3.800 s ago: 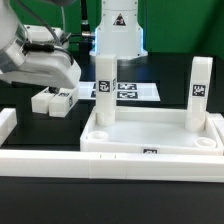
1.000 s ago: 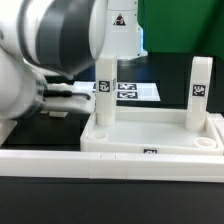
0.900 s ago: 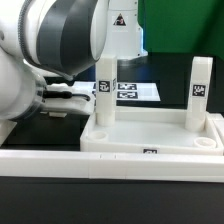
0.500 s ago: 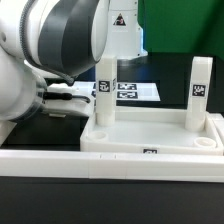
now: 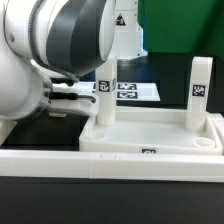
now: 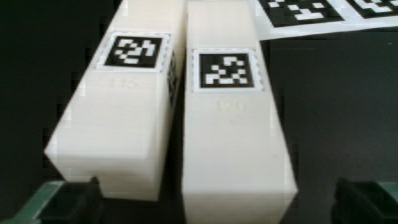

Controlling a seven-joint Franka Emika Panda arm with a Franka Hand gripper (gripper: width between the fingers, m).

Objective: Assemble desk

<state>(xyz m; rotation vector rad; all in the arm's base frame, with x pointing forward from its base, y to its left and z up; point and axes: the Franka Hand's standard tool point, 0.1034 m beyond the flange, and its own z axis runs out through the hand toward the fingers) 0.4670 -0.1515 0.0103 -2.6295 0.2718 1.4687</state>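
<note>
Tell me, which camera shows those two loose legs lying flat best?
The wrist view: the two loose legs fill it, side by side, tags up, with the open fingers at either side. In the exterior view the arm covers that spot, so they cannot be made out.

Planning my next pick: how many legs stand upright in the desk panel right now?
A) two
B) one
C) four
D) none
A: one upright leg stands in the desk panel at the exterior view's left, a second upright leg at its right; no others stand there.
</note>
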